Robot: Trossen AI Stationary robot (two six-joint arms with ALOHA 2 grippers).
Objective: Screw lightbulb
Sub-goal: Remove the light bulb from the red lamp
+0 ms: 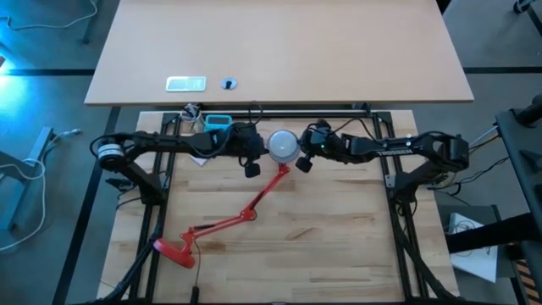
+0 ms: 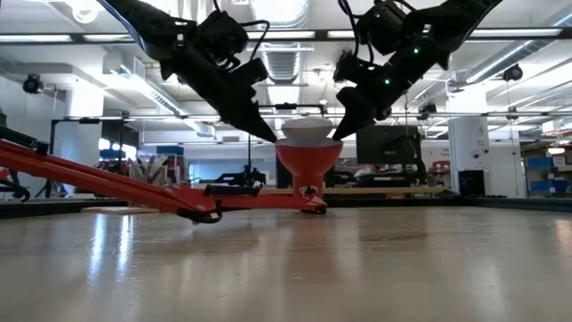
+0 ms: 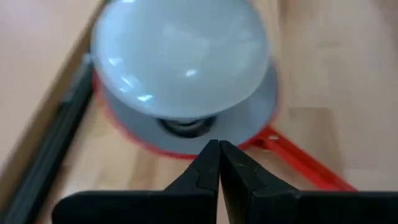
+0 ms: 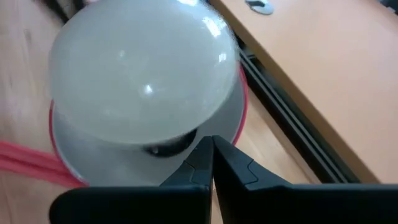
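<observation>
Counted on the table: 1 lightbulb (image 1: 283, 145), 1 red desk lamp (image 1: 222, 225), 2 dark arms with 2 grippers, left gripper (image 1: 254, 170) and right gripper (image 1: 302, 164), 1 teal object (image 1: 218, 122)

the lightbulb (image 1: 283, 145) is a small white bulb with a smooth rounded dome, sitting dome-up with its narrow neck down in the socket of a red cone shade (image 2: 308, 161), near the table's far edge
</observation>
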